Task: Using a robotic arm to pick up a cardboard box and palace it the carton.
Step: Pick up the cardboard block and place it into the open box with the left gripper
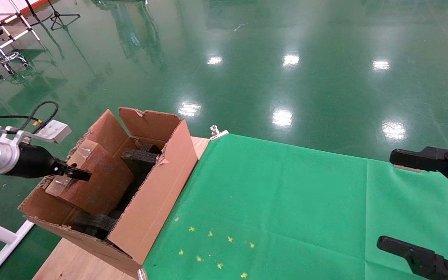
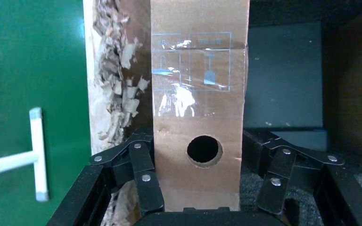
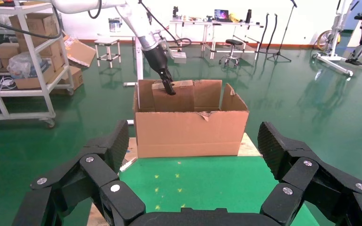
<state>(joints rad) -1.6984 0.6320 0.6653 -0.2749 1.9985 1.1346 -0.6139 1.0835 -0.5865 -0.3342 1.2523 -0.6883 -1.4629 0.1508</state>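
Black linked fingers of the left gripper [image 2: 195, 193] clamp the small reddish-brown closed cardboard box [image 2: 199, 108], round hole and clear tape facing the wrist; printing under the tape is unreadable. Box sits inside the large brown flapped carton [image 1: 158, 194] at the desk's left edge, among black foam pieces [image 1: 138, 160]. Right gripper [image 3: 193, 188] hangs wide open over the green cloth [image 1: 286, 202].

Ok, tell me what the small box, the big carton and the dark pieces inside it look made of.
Small box: smooth reddish-brown cardboard with glossy clear tape. Carton: matte corrugated cardboard, torn and fraying along its edges. Dark pieces: probably black foam, judging by their dull, blocky look.
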